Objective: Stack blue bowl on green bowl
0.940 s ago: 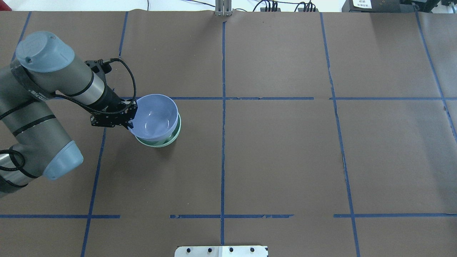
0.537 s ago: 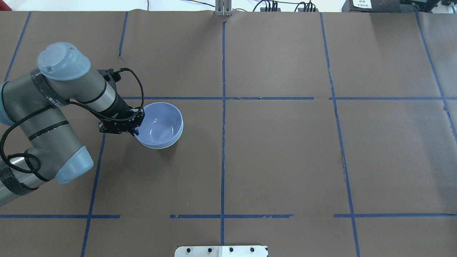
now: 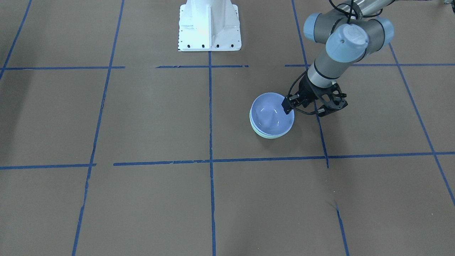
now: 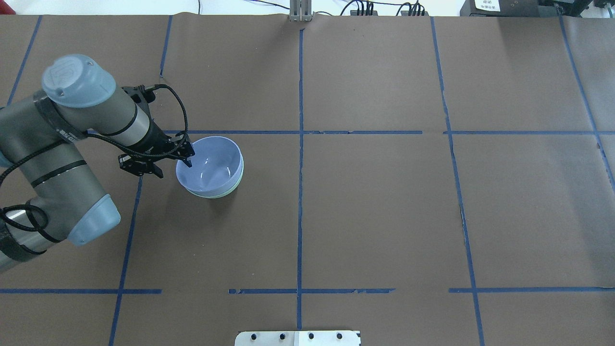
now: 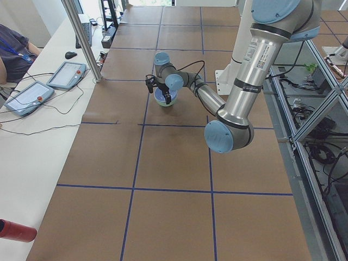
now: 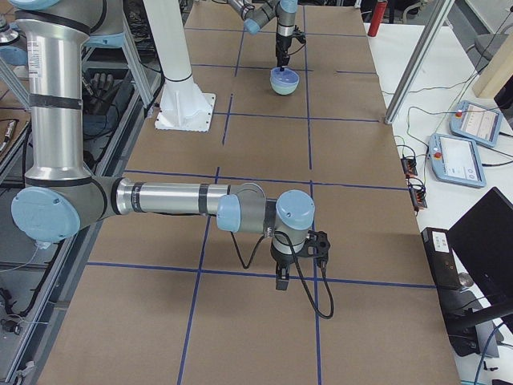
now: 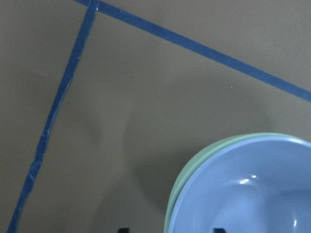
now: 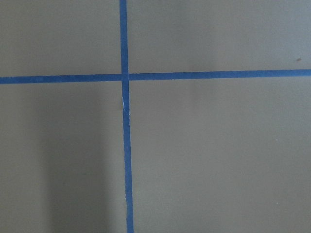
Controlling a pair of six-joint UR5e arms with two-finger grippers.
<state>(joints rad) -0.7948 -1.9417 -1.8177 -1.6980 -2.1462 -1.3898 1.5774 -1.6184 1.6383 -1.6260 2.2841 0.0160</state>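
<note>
Surface: brown paper table [image 4: 375, 206], blue tape grid [image 4: 300, 216].
Bowls: glossy periwinkle-blue bowl [image 4: 211, 161] nested in mint-green bowl [image 4: 234, 186].
Left gripper [image 4: 172, 167]: released, straddling rim.
Right gripper [image 6: 282, 281]: jaws unreadable.
Arm sticker [image 5: 254, 51]: illegible.

You see a smooth, glossy finish with bright highlights on the blue bowl [image 4: 211, 163] and the green bowl [image 3: 268, 135]. The brown paper [image 4: 384, 216] beneath them looks matt; its blue tape lines [image 4: 299, 216] are frayed in places.

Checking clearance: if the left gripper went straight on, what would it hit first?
Probably the blue bowl: the left gripper straddles its rim, one finger pointing inside, one at the table.
</note>
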